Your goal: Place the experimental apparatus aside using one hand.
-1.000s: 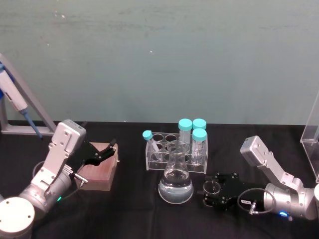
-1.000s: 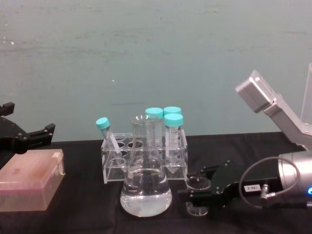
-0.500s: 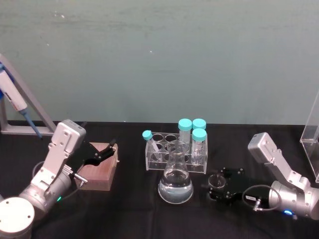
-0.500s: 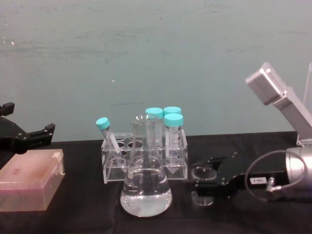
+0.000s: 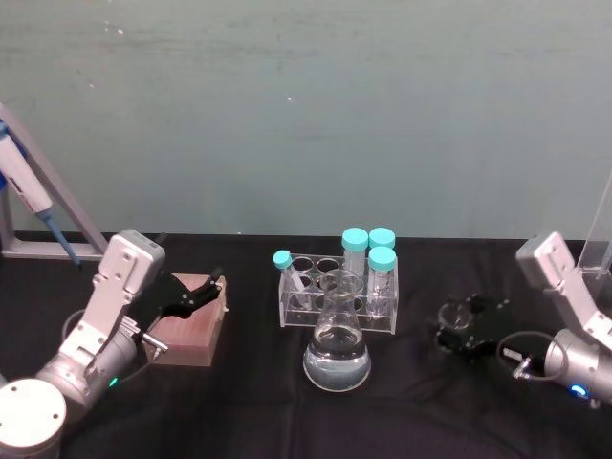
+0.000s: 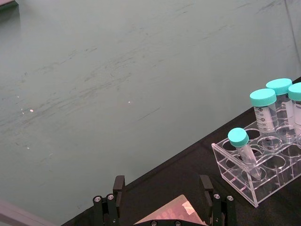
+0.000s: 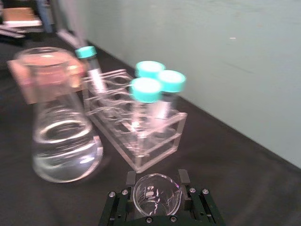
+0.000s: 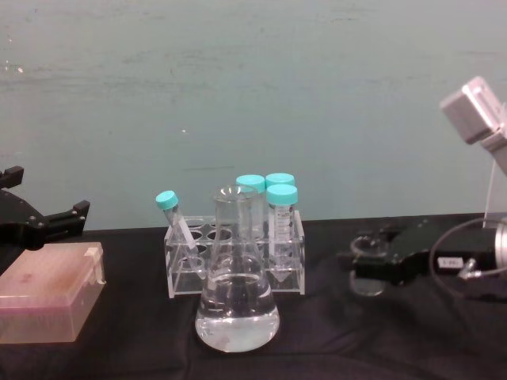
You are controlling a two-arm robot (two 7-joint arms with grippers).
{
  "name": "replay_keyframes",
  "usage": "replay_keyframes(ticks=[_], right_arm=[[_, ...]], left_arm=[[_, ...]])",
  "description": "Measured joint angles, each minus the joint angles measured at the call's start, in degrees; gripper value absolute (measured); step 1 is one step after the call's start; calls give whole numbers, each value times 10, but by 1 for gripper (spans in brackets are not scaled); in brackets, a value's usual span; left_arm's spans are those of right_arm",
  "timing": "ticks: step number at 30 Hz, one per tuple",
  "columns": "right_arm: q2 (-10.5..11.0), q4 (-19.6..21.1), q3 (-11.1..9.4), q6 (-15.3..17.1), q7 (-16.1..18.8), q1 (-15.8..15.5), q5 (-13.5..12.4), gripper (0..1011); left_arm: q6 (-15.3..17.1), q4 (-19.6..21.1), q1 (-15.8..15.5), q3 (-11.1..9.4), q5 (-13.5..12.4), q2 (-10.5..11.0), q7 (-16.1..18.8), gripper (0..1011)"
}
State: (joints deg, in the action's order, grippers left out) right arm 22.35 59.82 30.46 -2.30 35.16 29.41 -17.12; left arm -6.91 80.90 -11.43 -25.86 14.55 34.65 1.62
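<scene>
The small glass beaker (image 5: 460,315) sits between the fingers of my right gripper (image 5: 457,327), which is shut on it to the right of the test tube rack. From the right wrist the beaker (image 7: 156,199) shows upright between the two fingers. From the chest the right gripper (image 8: 371,261) holds it just above the black table. The conical flask (image 5: 337,350) with clear liquid stands in front of the rack (image 5: 337,291). My left gripper (image 5: 198,291) hangs open over a pink box (image 5: 187,330), holding nothing.
The clear rack holds several teal-capped tubes (image 8: 269,207). A clear acrylic stand (image 5: 599,241) rises at the far right edge, close behind my right arm. A pipette stand (image 5: 31,198) is at the far left. Bare black table (image 5: 402,411) lies in front of the flask.
My right gripper has carried the beaker rightward, away from the flask, toward the acrylic stand. The left arm, flask and rack have not moved.
</scene>
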Motion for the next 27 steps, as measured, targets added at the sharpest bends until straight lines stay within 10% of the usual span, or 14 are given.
replay_keyframes(ticks=[27], right_arm=[[-69, -31, -82, 29, -192, 3, 57, 537]], left_arm=[[0, 0, 0, 0, 0, 0, 0, 1000]])
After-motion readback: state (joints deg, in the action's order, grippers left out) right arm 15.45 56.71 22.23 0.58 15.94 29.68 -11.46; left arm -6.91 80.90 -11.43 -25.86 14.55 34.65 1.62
